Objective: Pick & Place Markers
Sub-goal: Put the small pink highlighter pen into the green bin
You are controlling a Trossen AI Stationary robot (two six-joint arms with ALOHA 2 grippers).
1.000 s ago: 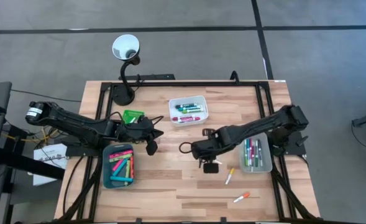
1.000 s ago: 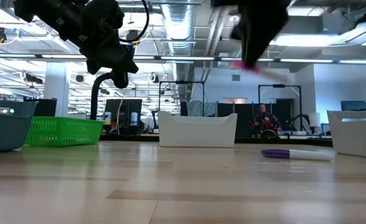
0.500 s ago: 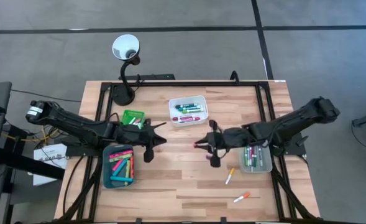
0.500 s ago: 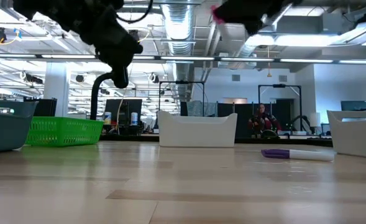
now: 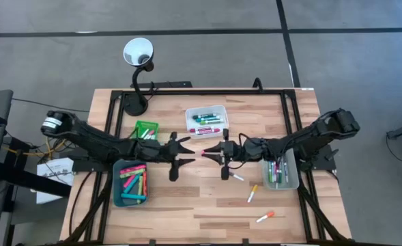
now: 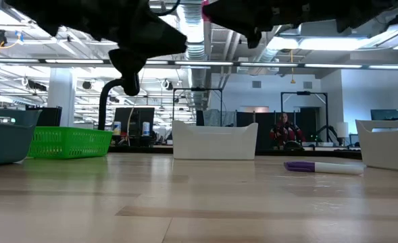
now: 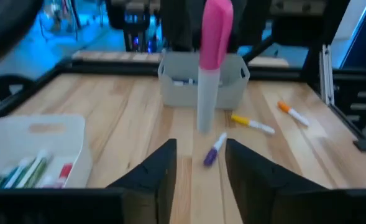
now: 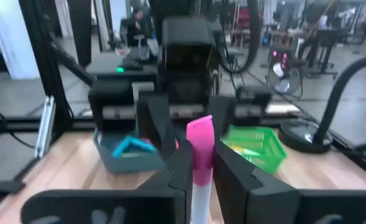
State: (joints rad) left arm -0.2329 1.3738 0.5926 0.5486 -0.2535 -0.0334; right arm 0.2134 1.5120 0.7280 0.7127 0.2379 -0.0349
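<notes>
A marker (image 7: 209, 68) with a pink cap and a pale barrel stands upright in the air over the middle of the table. My right gripper (image 5: 210, 153) is shut on it and points level toward the table's left. My left gripper (image 5: 190, 152) faces it from the left. Its fingers (image 7: 164, 171) are open and just short of the marker, touching nothing. Loose markers lie flat on the wood: a purple one (image 5: 236, 177), a yellow one (image 5: 252, 193) and an orange one (image 5: 265, 217). My right gripper pinches the marker between its two fingers at about where the pink cap meets the barrel (image 8: 199, 179). The fingers come level from the table's right and lie across the marker. The marker is lifted clear and upright, cap up, with its barrel (image 7: 204, 106) hanging below the fingers.
A teal tray (image 5: 119, 191) at the left, a white tray (image 5: 190, 116) at the back and a clear grey tray (image 5: 293, 174) at the right hold markers. A green basket (image 5: 146, 127) and a lamp (image 5: 138, 53) stand at the back left.
My right gripper has swung from pointing down to level and gone toward the table's left, carrying the marker, which now stands upright. My left gripper has gone toward the right gripper, rolled somewhat and opened.
</notes>
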